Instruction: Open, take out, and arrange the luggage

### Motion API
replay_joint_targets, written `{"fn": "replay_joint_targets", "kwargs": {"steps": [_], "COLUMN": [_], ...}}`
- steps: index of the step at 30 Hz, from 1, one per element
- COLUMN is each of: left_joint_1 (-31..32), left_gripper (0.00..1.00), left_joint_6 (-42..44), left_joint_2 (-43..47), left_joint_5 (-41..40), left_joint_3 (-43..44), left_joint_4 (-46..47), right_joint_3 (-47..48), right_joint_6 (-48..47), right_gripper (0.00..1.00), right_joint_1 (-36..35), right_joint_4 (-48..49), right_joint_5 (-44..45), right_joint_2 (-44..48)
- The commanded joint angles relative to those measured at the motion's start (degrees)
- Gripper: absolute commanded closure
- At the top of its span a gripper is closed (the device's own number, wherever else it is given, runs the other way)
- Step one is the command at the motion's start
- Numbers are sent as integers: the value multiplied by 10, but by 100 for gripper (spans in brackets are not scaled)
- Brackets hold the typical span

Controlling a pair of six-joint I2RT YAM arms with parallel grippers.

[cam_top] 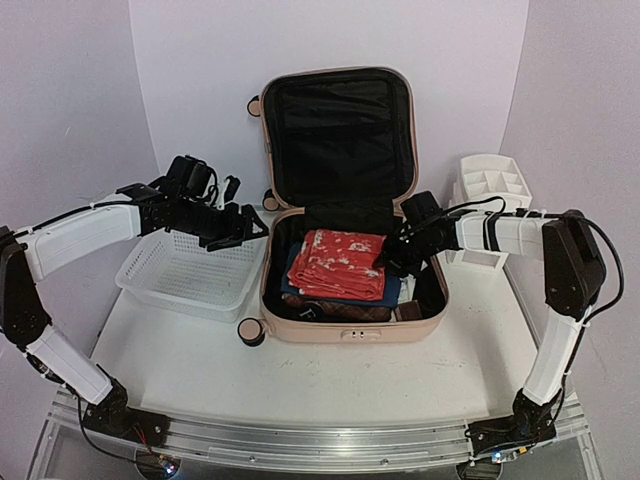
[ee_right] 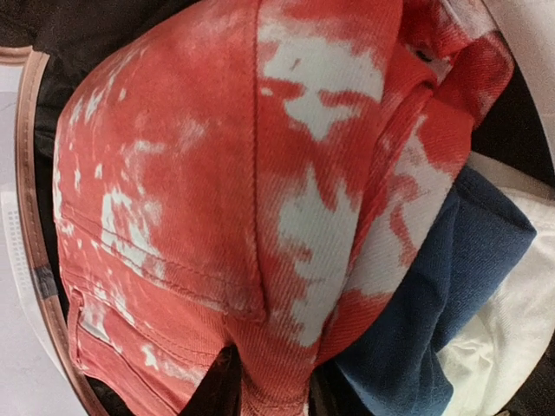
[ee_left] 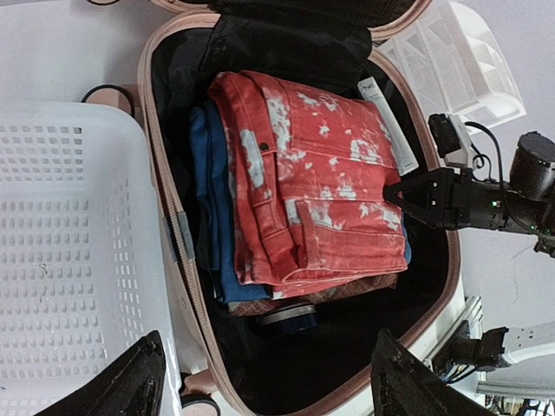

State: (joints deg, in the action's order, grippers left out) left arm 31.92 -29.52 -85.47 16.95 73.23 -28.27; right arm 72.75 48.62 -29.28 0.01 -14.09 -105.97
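Two arms are reaching in over the white surface from opposite sides.

- Left tool: hovering wide open above the luggage's left rim, holding nothing. Its dark fingers are standing well apart in the wrist view.
- White mesh basket: rectangular perforated plastic, sitting just beside the luggage on its left.
- Luggage: lying at the centre of the surface, a peach-pink hard shell with rounded corners. Its black-lined lid is standing upright at the back, and one black caster wheel is showing at the front left corner.
- Inside: folded red jeans, bleach-splotched twill, lying on top of a blue garment. A white tube is lying along the right wall.
- Right tool: pinching a fold at the jeans' right edge, with red denim filling the narrow gap between its jaws.
- White drawer organizer: smooth compartmented plastic, sitting to the right of the luggage.
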Motion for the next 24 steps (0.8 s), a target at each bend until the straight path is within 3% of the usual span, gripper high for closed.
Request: {"fn": "replay_joint_targets", "kwargs": {"steps": [1, 4, 8, 17, 21, 24], "left_joint_1": [1, 14, 66, 135, 171, 220], "left_gripper": [18, 21, 20, 18, 18, 15], "left_joint_6": [19, 26, 31, 67, 169, 303], "left_joint_2": [7, -3, -21, -92, -124, -123], "left_joint_5": [49, 74, 43, 17, -22, -128], "left_joint_3": [0, 8, 23, 72, 89, 70], "left_joint_4": [51, 57, 57, 59, 66, 109], "right_joint_3": [44, 47, 35, 12, 5, 5], "right_joint_6": [9, 10, 11, 7, 11, 15], "right_gripper": [87, 96, 98, 93, 93, 93], "right_joint_1": [-5, -9, -10, -10, -10, -10], "right_joint_4": [43, 43, 41, 26, 25, 25], "right_joint_5": [-38, -44, -37, -29, -29, -33], "right_joint_2": [-7, 13, 57, 98, 100, 99]}}
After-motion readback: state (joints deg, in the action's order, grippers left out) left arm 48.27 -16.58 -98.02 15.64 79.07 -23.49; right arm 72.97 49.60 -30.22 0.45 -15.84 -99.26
